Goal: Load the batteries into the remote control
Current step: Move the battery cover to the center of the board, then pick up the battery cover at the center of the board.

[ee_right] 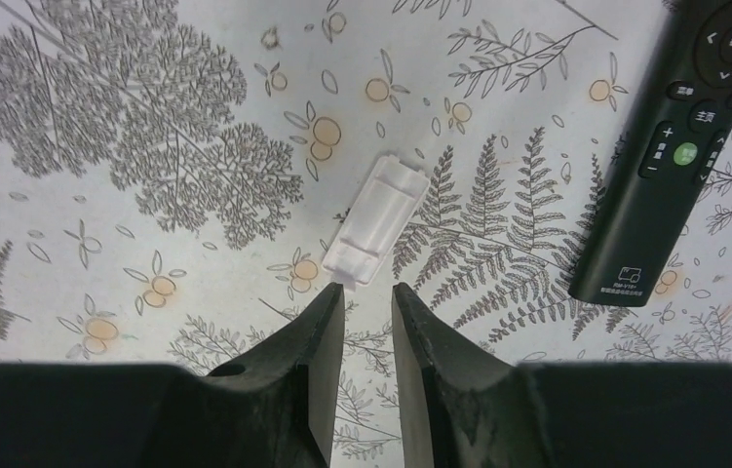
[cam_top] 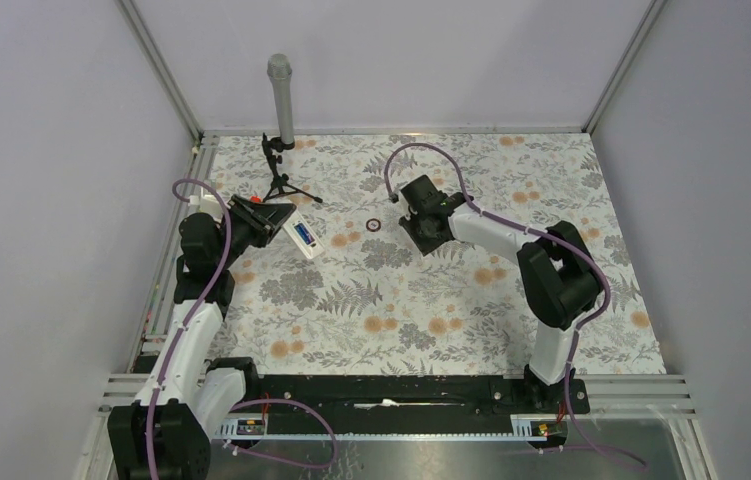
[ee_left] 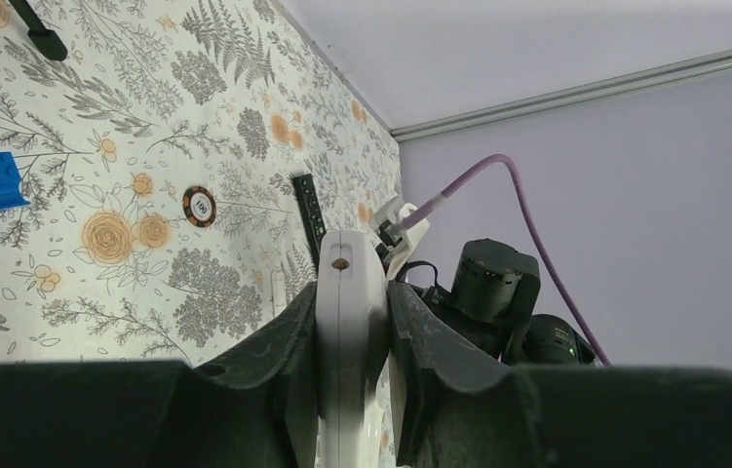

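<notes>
Could not confirm the batteries: saw only a blue patch [cam_top: 301,233] on the upturned face of the white remote [cam_top: 306,241] from above, too small to resolve. Could not see that remote's lower end in the left wrist view, where it was hidden between the fingers and showed only a narrow edge. Found the left gripper [ee_left: 350,297] clamped on the white remote, both fingers pressed to its sides, near the left edge of the table [cam_top: 401,300]. Found the right gripper [ee_right: 368,297] parted by a narrow gap, gripping nothing. Noted a white battery cover [ee_right: 377,222] flat on the cloth just beyond those fingertips, roughly in line with the gap, and a black remote [ee_right: 678,146] well to its right, cut off at the frame's top.
</notes>
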